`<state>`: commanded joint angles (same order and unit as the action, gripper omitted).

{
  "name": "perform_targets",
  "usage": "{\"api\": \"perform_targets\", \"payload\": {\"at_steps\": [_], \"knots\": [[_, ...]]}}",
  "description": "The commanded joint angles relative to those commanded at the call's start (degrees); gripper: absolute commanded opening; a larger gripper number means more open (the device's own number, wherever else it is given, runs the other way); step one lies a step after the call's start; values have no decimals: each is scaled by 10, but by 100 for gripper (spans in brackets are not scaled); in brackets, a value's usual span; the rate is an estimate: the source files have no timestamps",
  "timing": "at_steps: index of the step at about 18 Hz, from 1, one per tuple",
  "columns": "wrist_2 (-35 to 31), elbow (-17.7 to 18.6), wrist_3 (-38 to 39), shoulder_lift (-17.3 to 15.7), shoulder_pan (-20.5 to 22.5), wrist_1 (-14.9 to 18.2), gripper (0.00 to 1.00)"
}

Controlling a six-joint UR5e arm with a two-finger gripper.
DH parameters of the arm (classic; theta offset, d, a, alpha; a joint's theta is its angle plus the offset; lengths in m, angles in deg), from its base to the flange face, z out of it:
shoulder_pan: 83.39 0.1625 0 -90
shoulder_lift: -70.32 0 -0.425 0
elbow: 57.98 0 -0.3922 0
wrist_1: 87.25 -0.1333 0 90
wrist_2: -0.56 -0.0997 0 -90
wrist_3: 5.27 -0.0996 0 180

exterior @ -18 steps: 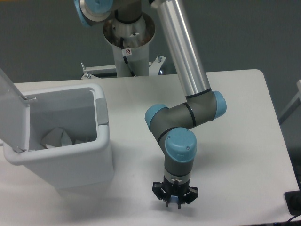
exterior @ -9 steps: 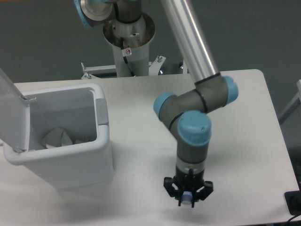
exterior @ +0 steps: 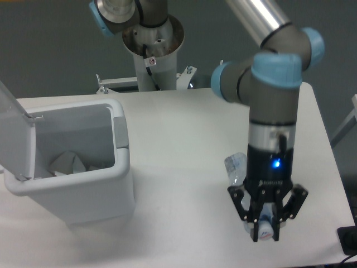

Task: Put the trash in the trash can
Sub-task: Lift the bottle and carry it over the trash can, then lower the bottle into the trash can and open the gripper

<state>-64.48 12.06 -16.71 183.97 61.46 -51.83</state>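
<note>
My gripper (exterior: 266,228) points slantwise down toward the camera over the table's front right and is shut on the crushed clear bluish plastic bottle (exterior: 237,167). The bottle lies slanted between the fingers, one end sticking out up and to the left and the other end low between the fingertips. The white trash can (exterior: 124,167) stands at the left with its grey lid (exterior: 12,134) swung open. The crumpled whitish wrapper (exterior: 70,163) lies inside it at the bottom. The gripper is well to the right of the can.
The arm's base column (exterior: 152,44) stands behind the table's far edge. A grey tab (exterior: 120,133) sits on the can's right rim. A dark object (exterior: 348,239) shows at the table's right front corner.
The arm has swung right and toward the camera, and the gripper has risen. The bottle, barely visible between the fingers before, now shows clearly in the grip.
</note>
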Motion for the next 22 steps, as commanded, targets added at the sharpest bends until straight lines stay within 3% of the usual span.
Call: {"api": "perform_targets", "payload": {"at_steps": [4, 8, 15, 20, 21, 22], "knots": [[0, 0, 48, -52, -25, 1, 36], [0, 13, 81, -92, -89, 1, 36], [0, 21, 92, -99, -188, 0, 36], [-2, 74, 88, -105, -224, 0, 39], [-2, 80, 86, -106, -226, 0, 51], [-2, 80, 80, -104, -226, 0, 92]]}}
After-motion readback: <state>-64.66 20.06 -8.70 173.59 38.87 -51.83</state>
